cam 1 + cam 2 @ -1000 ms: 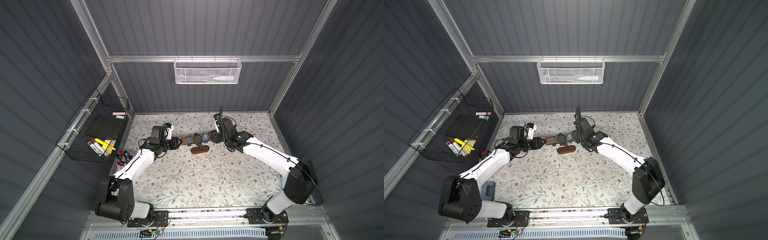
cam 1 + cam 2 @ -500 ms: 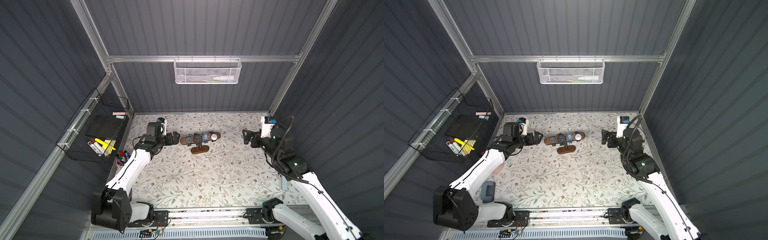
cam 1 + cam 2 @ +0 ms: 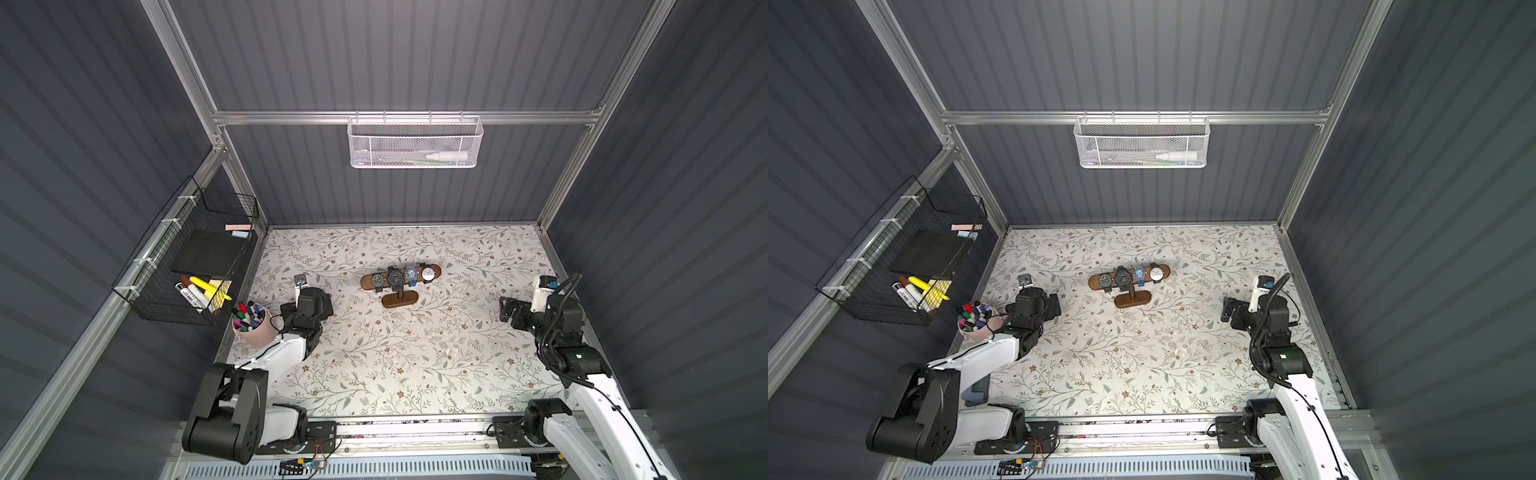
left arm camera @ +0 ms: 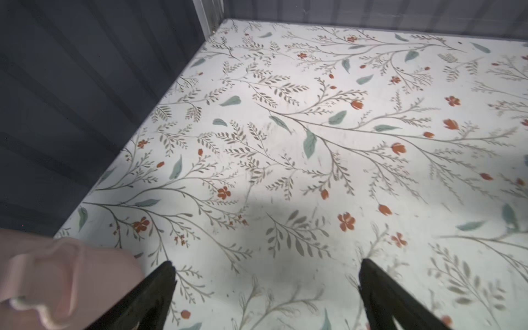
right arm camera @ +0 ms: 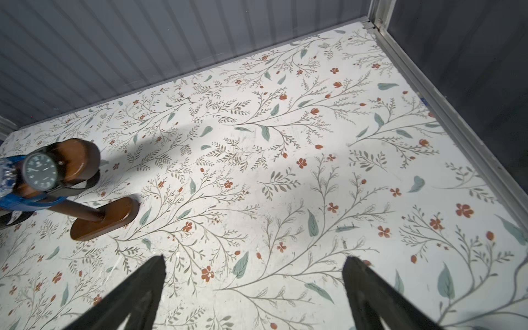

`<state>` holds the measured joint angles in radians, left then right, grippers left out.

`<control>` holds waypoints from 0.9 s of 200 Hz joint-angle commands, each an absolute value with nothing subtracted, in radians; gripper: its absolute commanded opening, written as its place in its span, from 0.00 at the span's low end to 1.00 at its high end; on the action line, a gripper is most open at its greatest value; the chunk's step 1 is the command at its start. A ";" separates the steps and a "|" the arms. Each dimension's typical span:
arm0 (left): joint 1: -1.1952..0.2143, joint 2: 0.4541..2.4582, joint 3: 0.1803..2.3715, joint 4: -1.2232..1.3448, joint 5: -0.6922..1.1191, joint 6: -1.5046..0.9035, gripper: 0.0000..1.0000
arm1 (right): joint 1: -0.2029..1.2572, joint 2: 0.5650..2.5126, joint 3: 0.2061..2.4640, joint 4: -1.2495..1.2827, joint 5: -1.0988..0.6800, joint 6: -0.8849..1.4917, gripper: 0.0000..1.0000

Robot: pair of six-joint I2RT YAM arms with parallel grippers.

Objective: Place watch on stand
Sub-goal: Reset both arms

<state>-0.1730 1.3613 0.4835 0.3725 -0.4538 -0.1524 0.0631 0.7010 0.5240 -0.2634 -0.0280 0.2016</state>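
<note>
Dark brown wood marks the stand [image 3: 400,300], upright mid-tabletop [image 3: 374,365] in both top views, with four watches [image 3: 394,277] strapped round its bar. Well apart from it are the left hand [image 3: 307,308], near a pink marker cup [image 3: 251,330], and the right hand [image 3: 505,309]. In the left wrist view the jaws are spread wide and empty over floral print. In the right wrist view the fingers gape, holding nothing. A dark-dialled watch [image 5: 40,171] sits at the bar's end, its lettering too small to read.
</note>
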 commanded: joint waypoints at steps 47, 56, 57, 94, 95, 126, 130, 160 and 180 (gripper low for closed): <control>-0.145 1.584 0.413 0.974 -0.497 -0.081 0.99 | -0.014 0.720 0.523 -0.176 -0.037 0.158 0.99; -0.138 1.621 0.387 1.049 -0.490 -0.094 0.99 | -0.014 0.734 0.523 -0.169 -0.019 0.134 0.99; -0.137 1.627 0.385 1.055 -0.489 -0.096 0.99 | -0.014 0.737 0.523 -0.168 -0.017 0.131 0.99; -0.133 1.701 0.388 1.117 -0.400 -0.049 0.99 | -0.015 0.880 0.472 0.030 0.012 0.112 0.99; -0.133 1.704 0.390 1.119 -0.399 -0.047 0.99 | -0.015 0.886 0.470 0.039 0.011 0.112 0.99; -0.133 1.703 0.392 1.108 -0.395 -0.050 0.99 | -0.015 1.115 0.453 0.276 -0.011 0.105 0.99; -0.134 1.699 0.394 1.096 -0.393 -0.051 0.99 | -0.015 1.148 0.449 0.315 -0.017 0.093 0.99; -0.133 1.698 0.393 1.099 -0.395 -0.050 0.99 | -0.015 1.374 0.381 0.715 -0.140 -0.033 0.99; -0.133 1.698 0.393 1.099 -0.397 -0.051 0.99 | -0.018 1.544 0.372 0.936 -0.105 -0.025 0.99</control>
